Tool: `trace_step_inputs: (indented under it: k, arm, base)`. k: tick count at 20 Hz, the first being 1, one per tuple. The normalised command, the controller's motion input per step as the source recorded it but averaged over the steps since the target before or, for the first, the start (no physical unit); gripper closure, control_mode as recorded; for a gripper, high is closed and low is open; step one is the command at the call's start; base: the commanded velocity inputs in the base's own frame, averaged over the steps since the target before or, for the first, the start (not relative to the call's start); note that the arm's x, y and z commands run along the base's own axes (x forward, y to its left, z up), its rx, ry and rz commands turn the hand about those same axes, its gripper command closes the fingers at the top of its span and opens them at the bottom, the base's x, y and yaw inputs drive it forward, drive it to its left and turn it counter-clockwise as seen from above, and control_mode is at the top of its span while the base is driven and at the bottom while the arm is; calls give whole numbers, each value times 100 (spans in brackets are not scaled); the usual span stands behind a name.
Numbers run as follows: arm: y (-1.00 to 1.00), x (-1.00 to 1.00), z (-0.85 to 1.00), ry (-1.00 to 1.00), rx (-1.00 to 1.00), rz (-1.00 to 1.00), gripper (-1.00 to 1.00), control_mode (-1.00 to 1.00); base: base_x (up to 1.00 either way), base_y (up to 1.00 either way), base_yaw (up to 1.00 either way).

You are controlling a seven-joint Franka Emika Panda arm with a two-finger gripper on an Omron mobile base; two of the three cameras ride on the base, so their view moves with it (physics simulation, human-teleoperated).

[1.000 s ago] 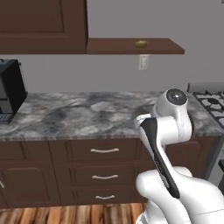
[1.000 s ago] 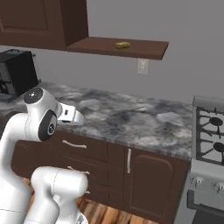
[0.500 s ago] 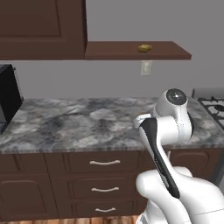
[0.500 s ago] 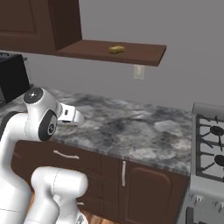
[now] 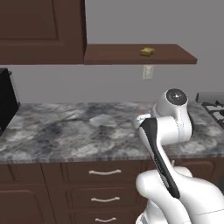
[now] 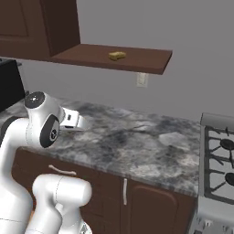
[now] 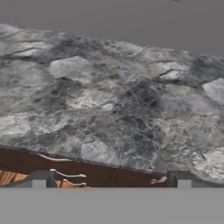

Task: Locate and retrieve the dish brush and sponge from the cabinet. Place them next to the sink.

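While the white arm sits folded low before the grey marbled stone counter (image 5: 87,131) in the left base view, the small yellow-olive rectangular sponge (image 5: 147,51) lies on the thin dark brown shelf board (image 5: 131,54) beside the dark brown wooden wall cabinet (image 5: 41,30). From the right base view, the sponge (image 6: 117,55) rests mid-shelf above a white wall outlet (image 6: 142,80). Along the hand view, the two-finger gripper (image 7: 109,179) hangs over the counter, fingertips (image 7: 39,179) spread wide, holding nothing.
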Motion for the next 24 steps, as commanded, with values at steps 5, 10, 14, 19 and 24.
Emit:
trace_step_inputs:
  k: [5, 10, 14, 19, 24]
  arm:
    - [0, 0, 0, 0, 0, 0, -100, 100]
    - [0, 0, 0, 0, 0, 0, -100, 100]
    - [0, 0, 0, 0, 0, 0, -100, 100]
    - [0, 0, 0, 0, 0, 0, -100, 100]
    - [-3, -5, 1, -1, 0, 0, -100, -100]
  base:
    - [48, -9, 0]
    - [50, -10, 0]
    - [19, -3, 0]
    - [0, -3, 0]
    - [0, -1, 0]
